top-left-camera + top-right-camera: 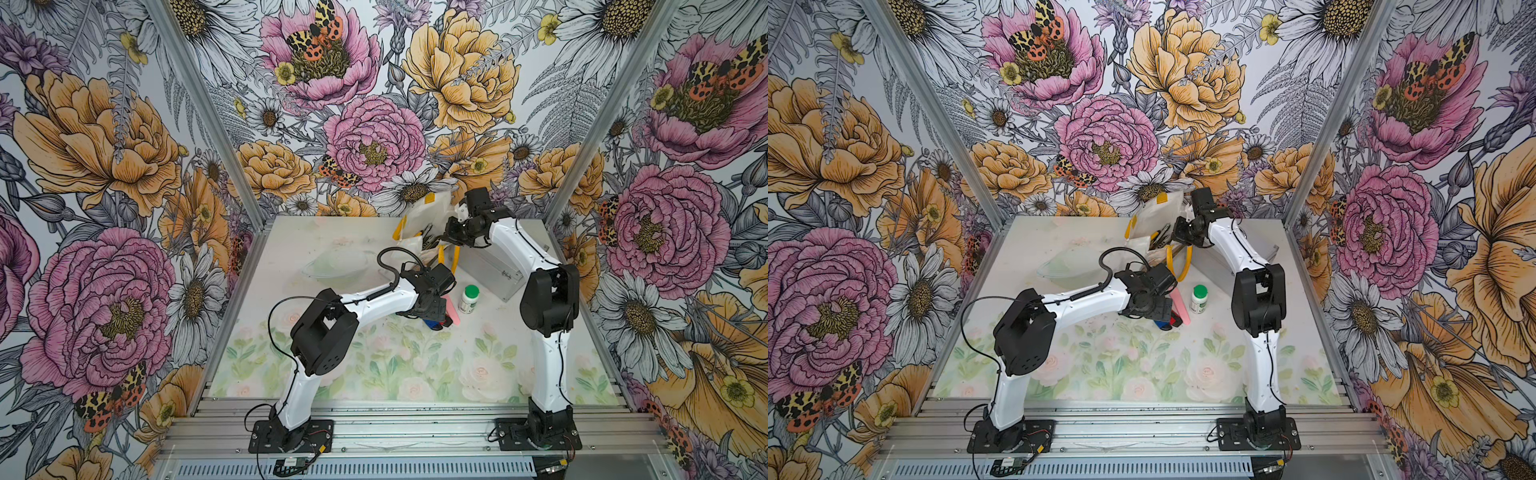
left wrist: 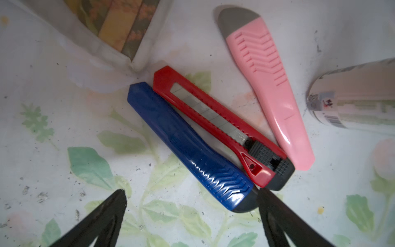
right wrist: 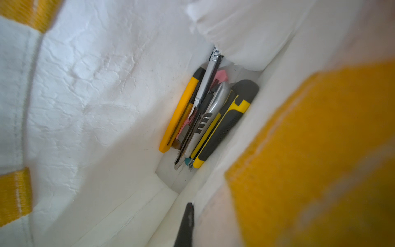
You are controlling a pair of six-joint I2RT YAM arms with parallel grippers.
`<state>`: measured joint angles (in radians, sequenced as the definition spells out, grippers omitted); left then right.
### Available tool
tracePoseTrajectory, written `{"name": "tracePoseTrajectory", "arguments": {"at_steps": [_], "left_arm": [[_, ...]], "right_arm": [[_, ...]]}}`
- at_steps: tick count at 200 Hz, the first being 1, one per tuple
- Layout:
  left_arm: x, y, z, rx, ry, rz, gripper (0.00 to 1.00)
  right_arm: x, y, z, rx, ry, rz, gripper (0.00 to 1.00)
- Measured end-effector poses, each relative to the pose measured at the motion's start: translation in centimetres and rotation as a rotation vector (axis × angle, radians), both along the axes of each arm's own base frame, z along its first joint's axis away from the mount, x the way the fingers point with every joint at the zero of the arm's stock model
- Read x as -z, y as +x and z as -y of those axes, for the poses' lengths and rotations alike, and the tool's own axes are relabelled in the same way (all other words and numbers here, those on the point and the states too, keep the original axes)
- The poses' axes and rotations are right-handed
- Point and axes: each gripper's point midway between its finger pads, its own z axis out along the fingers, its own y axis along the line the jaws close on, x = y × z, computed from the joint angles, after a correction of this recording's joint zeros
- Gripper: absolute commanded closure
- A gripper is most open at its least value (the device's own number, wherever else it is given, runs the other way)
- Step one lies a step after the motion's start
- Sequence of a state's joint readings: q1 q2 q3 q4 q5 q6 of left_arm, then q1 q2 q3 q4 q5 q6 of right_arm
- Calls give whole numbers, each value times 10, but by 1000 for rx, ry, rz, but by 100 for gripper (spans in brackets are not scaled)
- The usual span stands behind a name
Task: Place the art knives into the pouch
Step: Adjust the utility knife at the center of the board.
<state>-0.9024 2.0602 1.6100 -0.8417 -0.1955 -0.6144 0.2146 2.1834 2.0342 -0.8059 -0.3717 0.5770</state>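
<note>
Floral wallpaper covers the booth around a bench laid with a pale flower print. Near its middle three knives lie loose: a blue knife and a red knife touch side by side, the red one showing its segmented blade through the slot. A pink knife lies just beside them, angled away. A white bottle with a green cap stands near the pink one. The left gripper hangs low over this group, spread wide and holding nothing. The blue knife's grey butt end sits between its fingers, close against one of them. Toward the back of the bench the pouch is raised with its mouth open, its yellow handles hanging at the front. The right gripper is clamped tight on the pouch's near rim. Its wrist view looks down into the white lining, where several other knives, yellow, silver, pink and black-and-yellow, lie bunched at the bottom. A silver case lies behind the bottle, beside the right arm, and a clear dish sits well apart on the other side of the pouch.
</note>
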Motion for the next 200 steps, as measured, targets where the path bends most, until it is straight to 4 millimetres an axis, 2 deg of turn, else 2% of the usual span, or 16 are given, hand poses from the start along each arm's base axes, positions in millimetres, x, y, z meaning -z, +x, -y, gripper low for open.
{"name": "tracePoseTrajectory", "arguments": {"at_steps": [74, 128, 200], "left_arm": [[11, -1, 4, 61, 44, -15, 3], [12, -1, 1, 93, 66, -12, 3], [21, -2, -11, 109, 118, -9, 4]], "right_arm": [[3, 4, -1, 6, 12, 12, 100], [6, 4, -1, 13, 15, 11, 100], [7, 1, 1, 30, 13, 10, 100]]}}
